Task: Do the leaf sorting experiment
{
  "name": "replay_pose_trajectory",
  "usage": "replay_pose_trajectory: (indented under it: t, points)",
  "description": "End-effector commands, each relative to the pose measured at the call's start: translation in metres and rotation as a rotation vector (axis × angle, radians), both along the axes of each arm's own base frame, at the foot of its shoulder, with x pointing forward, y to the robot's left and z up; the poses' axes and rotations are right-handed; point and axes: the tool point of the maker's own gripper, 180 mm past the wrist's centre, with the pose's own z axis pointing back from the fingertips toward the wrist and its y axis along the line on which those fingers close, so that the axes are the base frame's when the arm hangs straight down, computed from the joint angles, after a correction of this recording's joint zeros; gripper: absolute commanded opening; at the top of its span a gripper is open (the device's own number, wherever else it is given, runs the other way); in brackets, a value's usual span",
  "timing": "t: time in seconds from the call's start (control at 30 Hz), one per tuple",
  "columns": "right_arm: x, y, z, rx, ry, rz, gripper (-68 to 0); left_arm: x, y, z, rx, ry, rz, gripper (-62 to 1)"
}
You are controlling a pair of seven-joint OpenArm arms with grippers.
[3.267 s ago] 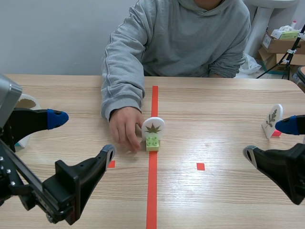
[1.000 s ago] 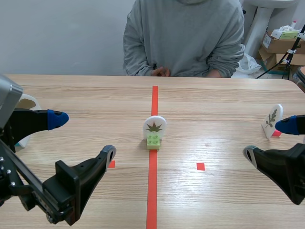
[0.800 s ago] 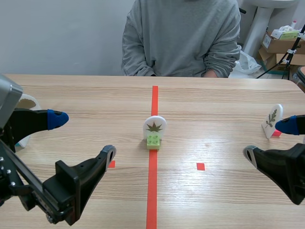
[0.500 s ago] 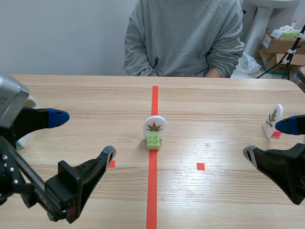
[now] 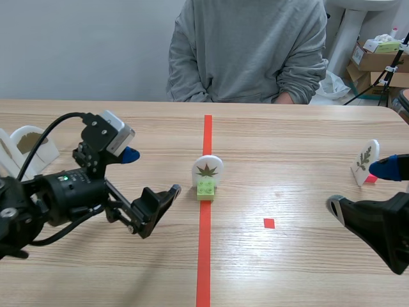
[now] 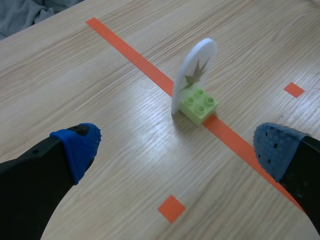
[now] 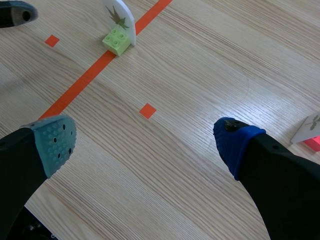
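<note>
Right wrist view: second leaf card (image 7: 308,129) mostly out of frame

- The person (image 5: 249,51) is cut off above the shoulders.
- The white card (image 5: 29,146) at the desk's (image 5: 287,268) left edge runs partly out of view, and its picture is too small to tell.
- In the right wrist view, only a corner of the far leaf card (image 7: 310,131) shows.
</note>
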Motion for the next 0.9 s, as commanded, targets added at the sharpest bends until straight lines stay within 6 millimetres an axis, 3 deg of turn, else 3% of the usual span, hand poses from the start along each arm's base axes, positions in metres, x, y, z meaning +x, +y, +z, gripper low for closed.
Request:
replay_pose_trajectory:
  t: [0.0, 0.2, 0.43, 0.87]
  points:
    - [0.004, 0.000, 0.009, 0.005, -0.033, 0.015, -11.5, 0.013, -0.007, 0.014, -0.001, -0.054, -0.009, 1.4]
    - [0.004, 0.000, 0.009, 0.005, -0.033, 0.015, -11.5, 0.040, -0.030, -0.005, 0.047, -0.057, -0.056, 1.4]
    - [0.004, 0.000, 0.010, 0.006, -0.033, 0.014, -11.5, 0.056, -0.057, -0.025, 0.098, -0.036, -0.108, 1.4]
    - [0.005, 0.001, 0.011, 0.010, -0.039, 0.014, -11.5, 0.073, -0.085, -0.032, 0.124, -0.032, -0.127, 1.4]
